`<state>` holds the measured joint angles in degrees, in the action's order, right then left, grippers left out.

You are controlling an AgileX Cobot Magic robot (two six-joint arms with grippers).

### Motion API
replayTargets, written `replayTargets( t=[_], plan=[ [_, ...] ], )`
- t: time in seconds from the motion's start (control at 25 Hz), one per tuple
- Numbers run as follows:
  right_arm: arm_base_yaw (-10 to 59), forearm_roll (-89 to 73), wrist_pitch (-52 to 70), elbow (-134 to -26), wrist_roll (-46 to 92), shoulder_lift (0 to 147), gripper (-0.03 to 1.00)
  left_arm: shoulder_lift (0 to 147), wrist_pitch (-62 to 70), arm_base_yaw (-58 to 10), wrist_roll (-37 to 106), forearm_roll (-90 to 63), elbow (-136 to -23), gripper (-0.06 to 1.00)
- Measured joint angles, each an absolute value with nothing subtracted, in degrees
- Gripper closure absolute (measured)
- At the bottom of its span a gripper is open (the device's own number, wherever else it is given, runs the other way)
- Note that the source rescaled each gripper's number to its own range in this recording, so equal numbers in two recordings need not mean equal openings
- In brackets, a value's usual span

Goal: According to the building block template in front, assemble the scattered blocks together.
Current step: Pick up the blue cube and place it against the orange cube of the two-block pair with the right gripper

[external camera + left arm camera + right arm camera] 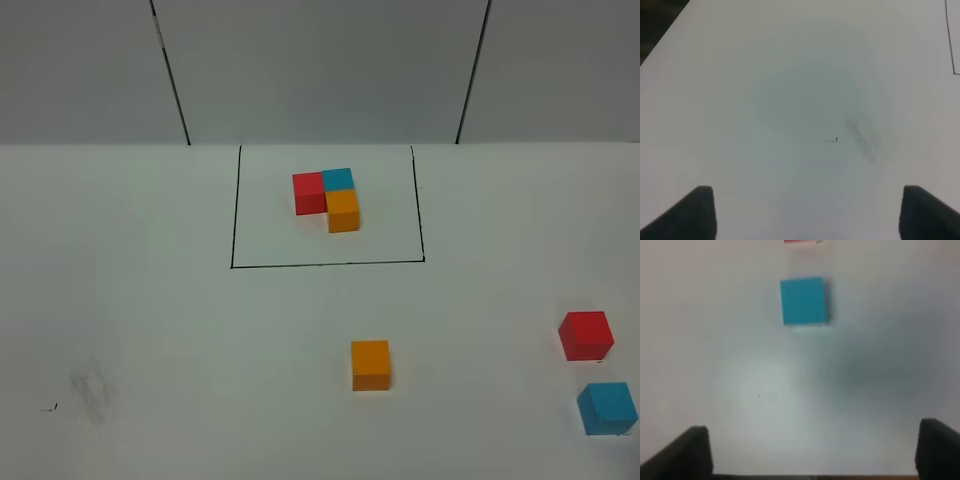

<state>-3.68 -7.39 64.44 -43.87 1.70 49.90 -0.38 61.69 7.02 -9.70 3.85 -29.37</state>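
Observation:
The building block template (329, 198) is an L of joined red, blue and orange cubes inside a thin black rectangle at the back middle of the table. The scattered blocks lie apart: an orange block (371, 364) in the front middle, a red block (586, 335) at the right edge, and a blue block (607, 408) just in front of it. Neither arm shows in the exterior high view. My left gripper (807, 215) hangs open over bare table. My right gripper (812, 452) is open too, with the blue block (803, 300) ahead of it and a sliver of the red block (800, 242) beyond.
A grey smudge (92, 388) and a small pen mark (48, 407) lie at the front left; the smudge (862, 135) and pen mark (831, 140) also show in the left wrist view. The table's dark edge (657, 20) and a corner of the black outline (951, 45) show there as well.

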Motion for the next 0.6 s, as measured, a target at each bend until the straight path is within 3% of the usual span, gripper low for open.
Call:
replayTargets(
  t=[0.28, 0.6],
  plan=[
    [6.47, -6.71, 59.67, -43.87, -5.4, 57.15, 0.1, -0.38, 61.69, 7.02, -9.76, 3.85, -29.37, 0.1],
    [7.03, -3.91, 60.23, -51.26, -7.45, 69.41, 0.1, -0.38, 61.69, 7.02, -9.76, 3.85, -29.37, 0.1]
  ],
)
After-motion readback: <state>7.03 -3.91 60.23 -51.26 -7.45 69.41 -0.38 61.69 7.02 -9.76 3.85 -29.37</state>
